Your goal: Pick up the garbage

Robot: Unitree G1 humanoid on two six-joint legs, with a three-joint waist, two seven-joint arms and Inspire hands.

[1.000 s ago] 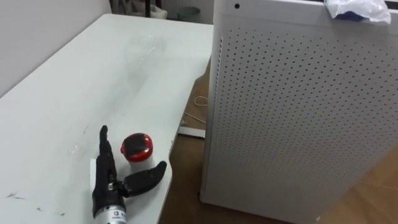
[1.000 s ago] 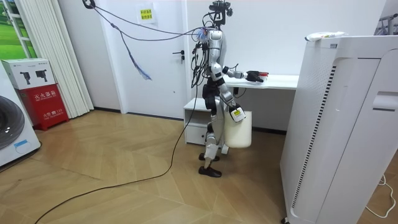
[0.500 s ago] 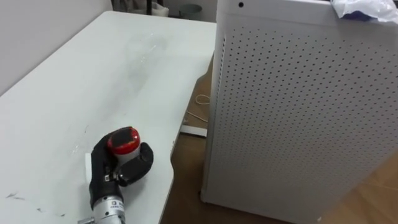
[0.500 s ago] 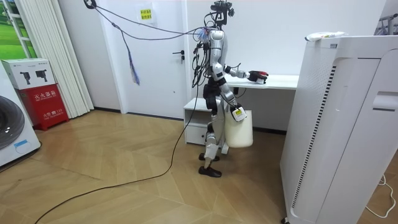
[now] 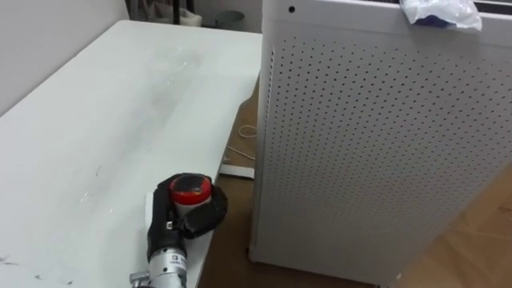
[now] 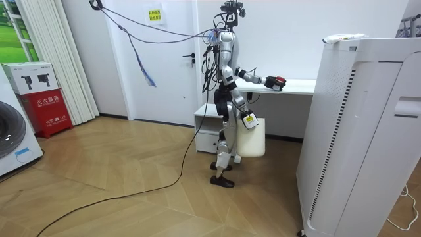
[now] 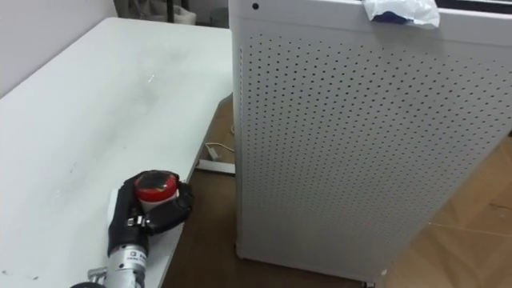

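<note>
Black left hand (image 5: 172,222) is clenched round the red-capped garbage (image 5: 190,189), holding it at the white table's (image 5: 104,112) edge. Right hand (image 6: 248,119) hangs low holding a white bucket (image 6: 251,139), and a perforated white cabinet (image 5: 376,136) stands nearby.

Robot hand (image 5: 170,218) clasping red-capped object (image 5: 190,190), at white table (image 5: 120,104) edge

**Silver limbs, black hands, bunched cables**

The left hand (image 5: 172,218), at the near edge of the white table (image 5: 96,120), is matt black with segmented fingers. Behind it is a brushed-silver wrist cylinder with a white printed label and a small metal stub. In the room view, the body beside that table is slim and silver-grey with dark joints, and dark cables are bunched at the chest. The right hand (image 6: 248,118) bears a white tag marked yellow.
</note>
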